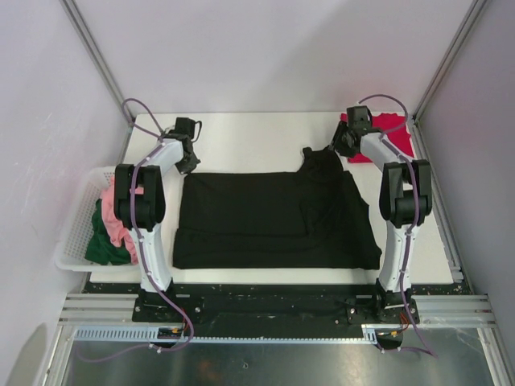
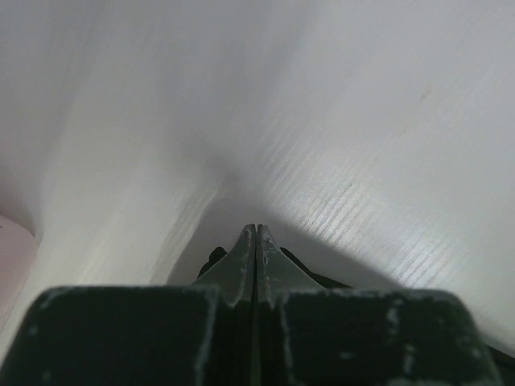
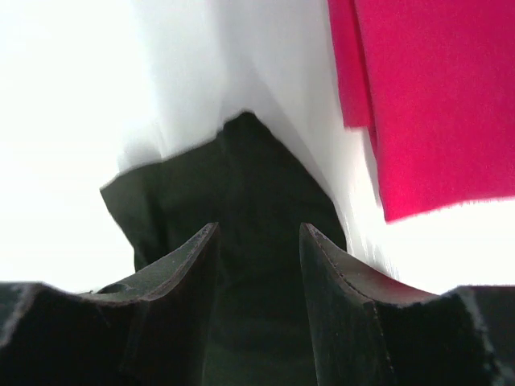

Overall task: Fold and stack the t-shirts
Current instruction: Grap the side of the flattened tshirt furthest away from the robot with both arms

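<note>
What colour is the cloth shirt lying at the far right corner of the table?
The cloth shirt is crimson red, clearest in the right wrist view.

The left arm (image 1: 143,211) and right arm (image 1: 404,201) have white links, black joints and purple cables (image 1: 385,98). The left end effector (image 2: 256,241) and right end effector (image 3: 257,235) are black, with scuffed tapered fingers (image 3: 191,269).

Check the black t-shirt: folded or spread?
Partly folded. The black t-shirt lies wide across the table, with one overlapped layer visible; it is not yet a compact fold.
</note>
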You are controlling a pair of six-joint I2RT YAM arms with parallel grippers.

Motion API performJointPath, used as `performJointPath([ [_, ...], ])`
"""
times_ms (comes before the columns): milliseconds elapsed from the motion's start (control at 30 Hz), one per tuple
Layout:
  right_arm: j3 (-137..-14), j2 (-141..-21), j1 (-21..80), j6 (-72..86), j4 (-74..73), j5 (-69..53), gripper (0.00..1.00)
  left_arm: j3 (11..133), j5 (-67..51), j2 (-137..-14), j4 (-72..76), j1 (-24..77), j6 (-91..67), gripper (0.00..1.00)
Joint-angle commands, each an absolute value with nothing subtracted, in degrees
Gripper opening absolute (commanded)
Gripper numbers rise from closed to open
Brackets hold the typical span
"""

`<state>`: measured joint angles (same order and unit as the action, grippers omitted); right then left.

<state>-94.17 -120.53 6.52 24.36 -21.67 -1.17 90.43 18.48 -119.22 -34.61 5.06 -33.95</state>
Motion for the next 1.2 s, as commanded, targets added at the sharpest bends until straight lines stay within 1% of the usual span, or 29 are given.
performJointPath([
  [0,-102.6,-126.0,7.7,22.2,-23.1,4.5,0.49,90.5,19.9,-115.9,-34.0,4.7,-32.4,0.0],
  [267,-113.7,-135.7,8.5,21.6,-28.3,5.2,0.49,90.7,19.3,-116.2,-33.8,4.8,-31.9,0.0],
  [333,-115.2,-136.9,8.7,21.8,-29.4,5.7,0.46,90.7,19.1,-116.2,-33.8,4.7,-31.9,0.0],
  [400,-115.5,-136.9,8.8,21.9,-29.7,5.7,0.39,90.8,18.9,-116.1,-33.8,4.7,-31.9,0.0],
  [567,-117.9,-135.1,9.0,22.1,-31.6,6.4,0.09,91.1,18.7,-115.8,-33.8,4.7,-31.9,0.0],
  [600,-118.6,-134.5,9.0,22.0,-32.2,6.8,0.05,91.1,18.8,-115.6,-33.7,4.7,-31.8,0.0],
  [633,-119.3,-133.7,9.0,21.9,-32.7,7.0,0.02,91.1,18.9,-115.5,-33.8,4.7,-31.7,0.0],
  [733,-120.8,-130.8,9.0,21.5,-33.9,7.9,0.0,91.1,19.3,-114.9,-33.8,4.8,-31.6,0.0],
  [933,-120.5,-123.8,9.1,20.8,-35.7,8.9,0.0,91.0,20.1,-113.6,-33.8,4.5,-31.0,0.0],
  [1033,-117.0,-120.2,9.2,20.7,-36.2,9.0,0.0,90.5,20.2,-112.8,-33.8,4.3,-31.0,0.0],
  [1167,-107.8,-113.6,9.3,21.4,-34.8,9.0,0.0,88.8,20.1,-111.3,-33.8,4.1,-31.0,0.0],
])
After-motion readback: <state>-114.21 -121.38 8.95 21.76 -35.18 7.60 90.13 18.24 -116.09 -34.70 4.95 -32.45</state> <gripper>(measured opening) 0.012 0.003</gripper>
